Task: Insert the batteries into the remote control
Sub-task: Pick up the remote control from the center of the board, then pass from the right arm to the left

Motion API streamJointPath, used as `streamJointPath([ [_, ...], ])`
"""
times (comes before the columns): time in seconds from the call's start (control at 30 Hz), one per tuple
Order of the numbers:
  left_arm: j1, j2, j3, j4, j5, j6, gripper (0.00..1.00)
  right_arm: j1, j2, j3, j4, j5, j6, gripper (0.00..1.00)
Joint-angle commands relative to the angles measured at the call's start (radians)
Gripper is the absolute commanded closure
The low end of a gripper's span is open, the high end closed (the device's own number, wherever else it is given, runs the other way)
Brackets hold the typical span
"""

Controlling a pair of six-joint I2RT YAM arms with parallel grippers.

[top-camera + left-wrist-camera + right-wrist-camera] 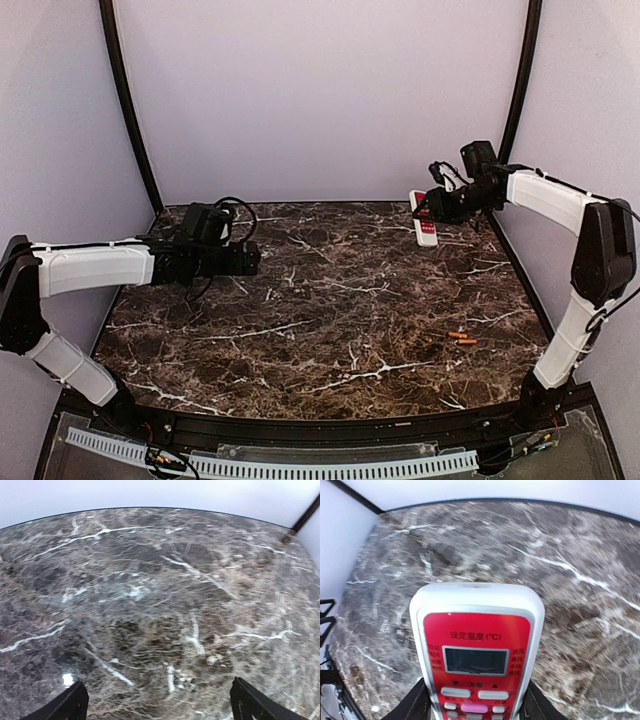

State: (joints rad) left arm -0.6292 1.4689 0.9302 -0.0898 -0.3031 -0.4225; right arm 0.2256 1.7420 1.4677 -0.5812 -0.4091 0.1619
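Observation:
My right gripper (pixel 436 208) is shut on the remote control (pixel 425 222), holding it off the table at the back right. In the right wrist view the remote control (pixel 477 630) shows its red front, small dark screen and buttons facing the camera. A black finger (pixel 415 702) presses on each long side, with the right gripper (pixel 477 702) around its lower half. The batteries (pixel 462 338), two small orange cylinders, lie side by side on the table at the near right. My left gripper (pixel 255 258) hovers open over the left side, and the left gripper (pixel 157 685) has nothing between its fingers.
The dark marble table (pixel 330 320) is walled by pale panels at the back and sides. Black upright poles (pixel 125 100) stand in the two back corners. A black cable loops over the left wrist (pixel 225 215).

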Motion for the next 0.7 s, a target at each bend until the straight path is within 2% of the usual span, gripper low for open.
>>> streamJointPath([
  [0.0,-0.001,-0.155,-0.11,0.304,0.362,0.052,0.0,0.066,-0.096,-0.02,0.226,-0.304,0.034,0.66],
  [0.1,-0.002,-0.21,-0.196,0.477,0.541,0.04,0.0,0.111,-0.137,-0.079,0.402,-0.465,0.115,0.68],
  [0.2,-0.007,-0.208,-0.207,0.618,0.726,-0.02,0.0,0.164,-0.178,-0.161,0.646,-0.583,0.233,0.69],
  [0.27,-0.021,-0.191,-0.207,0.693,0.784,-0.057,0.0,0.201,-0.191,-0.206,0.81,-0.641,0.321,0.69],
  [0.4,-0.073,-0.16,-0.176,0.767,0.824,-0.065,0.0,0.287,-0.192,-0.256,1.057,-0.684,0.431,0.7],
  [0.67,-0.168,-0.1,-0.087,0.809,0.841,-0.039,0.0,0.402,-0.132,-0.251,1.301,-0.701,0.548,0.73],
])
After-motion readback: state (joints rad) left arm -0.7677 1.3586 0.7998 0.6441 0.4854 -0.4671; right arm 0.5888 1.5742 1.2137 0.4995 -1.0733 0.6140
